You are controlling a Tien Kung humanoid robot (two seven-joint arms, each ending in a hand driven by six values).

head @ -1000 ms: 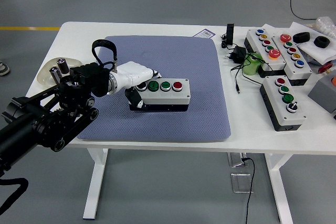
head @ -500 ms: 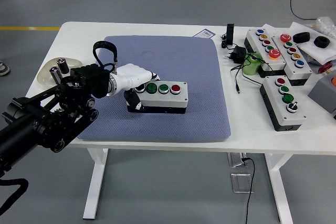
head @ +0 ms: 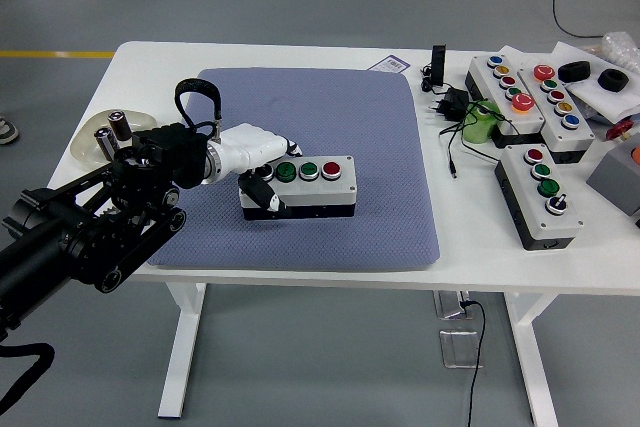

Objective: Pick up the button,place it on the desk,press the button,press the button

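Left hand (head: 252, 159) is clamped on the left end of the button box (head: 300, 187) — white fingers over the top edge, black thumb (head: 262, 192) down the front face. Box sits flat on the blue-grey mat (head: 330, 137), roughly at the mat's centre, long axis left-right. Four buttons on top: the leftmost partly under the fingers, then two green buttons (head: 297, 171), then a red button (head: 331, 167) at the 3 o'clock end. My read: the place step is about finished and pressing comes next. The hand has to let go, lift clear, and come down with one fingertip on a single button without shoving the box sideways; the mat looks grippy, so that should help. Right arm isn't in frame. Three more button boxes (head: 541, 192) lie on the bare white table (head: 480, 237) at 3 o'clock, close together. No legible brand or label anywhere; the small tag at the mat's far edge is too small to read.
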